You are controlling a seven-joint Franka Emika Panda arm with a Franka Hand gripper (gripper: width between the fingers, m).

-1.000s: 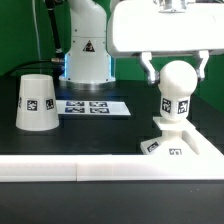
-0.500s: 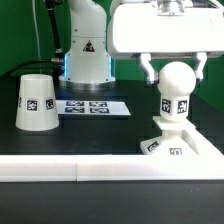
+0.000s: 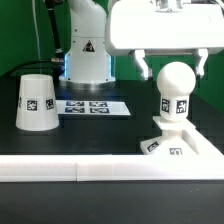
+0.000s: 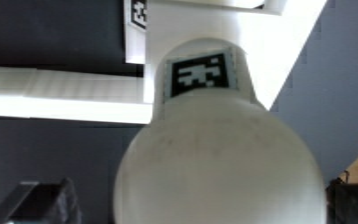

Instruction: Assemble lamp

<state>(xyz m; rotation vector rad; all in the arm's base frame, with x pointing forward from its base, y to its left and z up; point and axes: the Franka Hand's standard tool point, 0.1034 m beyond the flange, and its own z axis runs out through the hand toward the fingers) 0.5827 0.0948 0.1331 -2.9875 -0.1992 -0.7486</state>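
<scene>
Astride the bulb (image 3: 177, 88) on its partly hidden base (image 3: 178, 140), the gripper (image 3: 172, 72) stands wide.

bulb (image 3: 177, 90) upright on base (image 3: 178, 141); claw (image 3: 173, 70) spread around its top.

Black table (image 3: 110, 135): shade (image 3: 36, 102) exterior view's left, marker board (image 3: 92, 106) centre, base (image 3: 186, 141) right.

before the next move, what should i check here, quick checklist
1. Bulb upright on the base: ok.
2. Gripper open, fingers either side of the bulb's top: ok.
3. Fingers clear of the bulb: cannot tell.
4. Bulb fully seated in the base: cannot tell.
5. Shade upright, nothing on it, at the exterior view's left: ok.
</scene>
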